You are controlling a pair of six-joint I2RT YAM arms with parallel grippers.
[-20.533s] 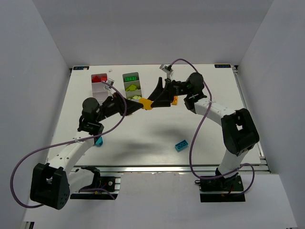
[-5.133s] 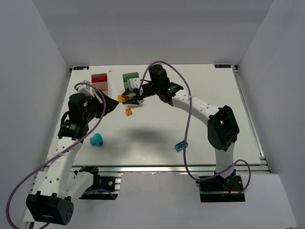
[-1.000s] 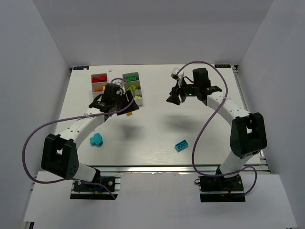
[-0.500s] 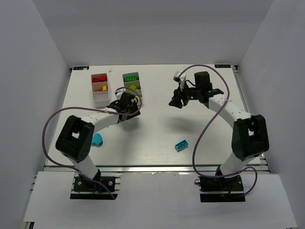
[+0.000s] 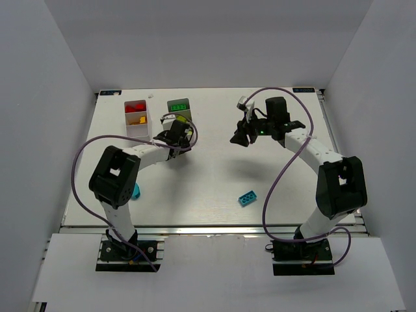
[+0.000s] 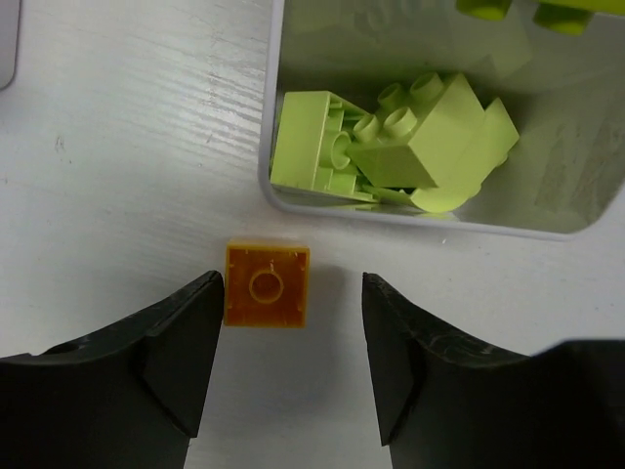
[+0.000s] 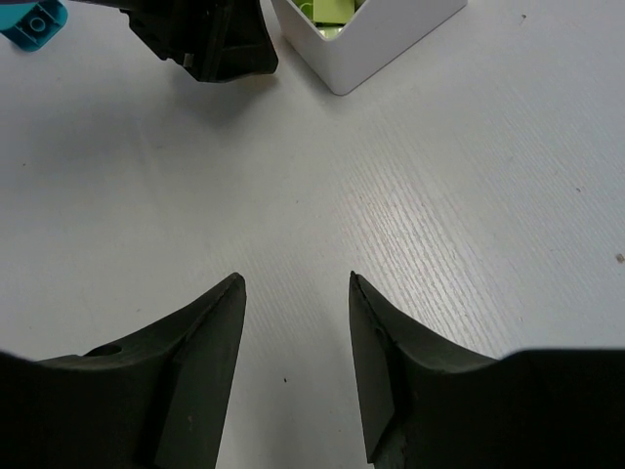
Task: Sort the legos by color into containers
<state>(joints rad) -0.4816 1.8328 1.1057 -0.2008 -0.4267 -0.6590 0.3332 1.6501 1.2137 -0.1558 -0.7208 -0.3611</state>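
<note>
An orange lego (image 6: 268,285) lies upside down on the table, just outside the front wall of the right tray (image 6: 391,208). My left gripper (image 6: 293,291) is open around it, the brick close to the left finger. That tray's near compartment holds lime legos (image 6: 410,137). In the top view my left gripper (image 5: 178,136) is at the right tray (image 5: 170,117); the left tray (image 5: 128,127) holds red and orange legos. My right gripper (image 5: 236,138) is open and empty above bare table, also in its wrist view (image 7: 296,283). A cyan lego (image 5: 247,197) lies at front centre.
A second cyan piece (image 5: 134,190) lies at the front left, partly behind my left arm; it also shows in the right wrist view (image 7: 34,21). The right wrist view shows the tray corner (image 7: 371,44) and my left gripper's black body (image 7: 210,39).
My left gripper has moved down to the right tray's front, and now straddles the orange lego. The right gripper has moved right and down.
</note>
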